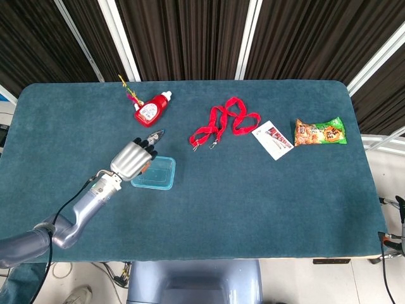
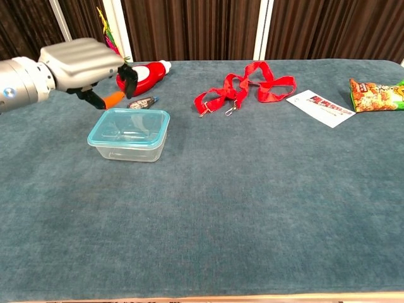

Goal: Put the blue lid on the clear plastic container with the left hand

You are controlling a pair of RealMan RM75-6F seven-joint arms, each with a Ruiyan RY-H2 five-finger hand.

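Blue lid [image 2: 129, 125], red lanyard [image 2: 249, 84]

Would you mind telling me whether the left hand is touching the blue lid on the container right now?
Apart. In the chest view the left hand hangs above the blue lid, with teal tabletop visible between its fingertips and the lid's rim.

I see the counter [image 1: 266, 209] covered in dark teal cloth. On its left part sits the clear plastic container [image 2: 129, 142] with the blue lid [image 2: 130, 125] on top. Just behind it lies a small dark wrapped object [image 1: 155, 135], and farther back a red bottle [image 1: 151, 109] lies on its side. Near the middle a red lanyard [image 1: 224, 124] sprawls in loops. To its right lies a white card [image 1: 273, 140], then a snack packet [image 1: 319, 132] toward the right edge.
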